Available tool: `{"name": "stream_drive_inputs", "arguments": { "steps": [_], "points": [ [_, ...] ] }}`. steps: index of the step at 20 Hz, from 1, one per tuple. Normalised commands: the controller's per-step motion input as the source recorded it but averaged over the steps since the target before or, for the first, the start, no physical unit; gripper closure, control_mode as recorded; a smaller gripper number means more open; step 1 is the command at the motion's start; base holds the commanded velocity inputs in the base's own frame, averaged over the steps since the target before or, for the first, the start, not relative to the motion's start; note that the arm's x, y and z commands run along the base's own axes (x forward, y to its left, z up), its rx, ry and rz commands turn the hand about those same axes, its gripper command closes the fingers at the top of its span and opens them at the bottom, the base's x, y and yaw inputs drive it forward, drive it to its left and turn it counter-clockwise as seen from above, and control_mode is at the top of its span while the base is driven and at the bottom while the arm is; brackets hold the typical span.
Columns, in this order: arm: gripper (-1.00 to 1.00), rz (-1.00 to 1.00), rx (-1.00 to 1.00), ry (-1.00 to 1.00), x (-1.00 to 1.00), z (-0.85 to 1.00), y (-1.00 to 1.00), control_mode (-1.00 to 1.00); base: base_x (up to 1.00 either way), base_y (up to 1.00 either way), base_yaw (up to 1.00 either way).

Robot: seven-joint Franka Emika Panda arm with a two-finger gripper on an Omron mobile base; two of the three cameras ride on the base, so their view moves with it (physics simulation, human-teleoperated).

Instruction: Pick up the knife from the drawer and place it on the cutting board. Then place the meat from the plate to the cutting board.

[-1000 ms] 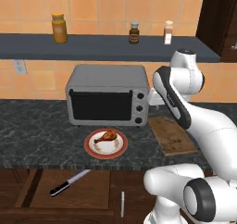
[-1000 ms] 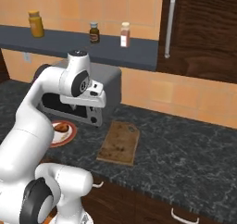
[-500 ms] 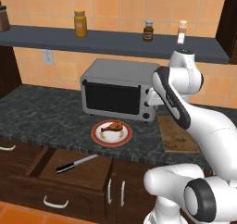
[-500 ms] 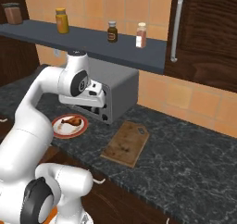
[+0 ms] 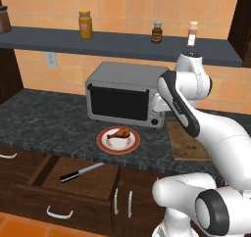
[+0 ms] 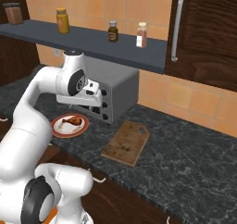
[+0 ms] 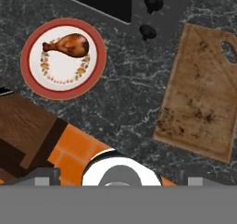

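Observation:
The knife, black-handled with a silver blade, lies slantwise in the open drawer below the counter. On the counter the plate carries the meat, a browned drumstick. The cutting board lies bare to its right, also seen from the other side as the cutting board. My gripper hangs high over the counter in front of the microwave, above the gap between plate and board. In the hand view its fingertips stand far apart, open, with nothing between them. Plate, meat and board lie far below.
A grey microwave stands at the back of the dark stone counter. Above it a shelf holds several jars and bottles. Cabinet doors sit right of the drawer, and a tall dark cabinet rises at the right.
The whole picture has shifted as the base drove, bringing the drawer front and more of the shelf into view. Knife, plate, meat and board lie as before; the arm holds its pose.

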Motion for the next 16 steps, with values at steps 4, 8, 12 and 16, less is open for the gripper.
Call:
{"name": "stream_drive_inputs", "arguments": {
  "steps": [4,8,12,16],
  "points": [
    [-1.00,0.04,0.00,0.12,-0.16,-0.22,0.27,-1.00,-0.08,0.01,0.00],
    [-1.00,0.19,-0.05,0.24,-0.16,-0.92,0.97,-1.00,0.00,0.00,0.00],
    [-1.00,0.30,-0.19,0.25,-0.32,-0.98,1.00,-1.00,0.00,0.00,0.00],
    [-1.00,0.17,-0.24,0.25,-0.12,-1.00,1.00,-1.00,0.00,0.00,0.00]
  ]
}}
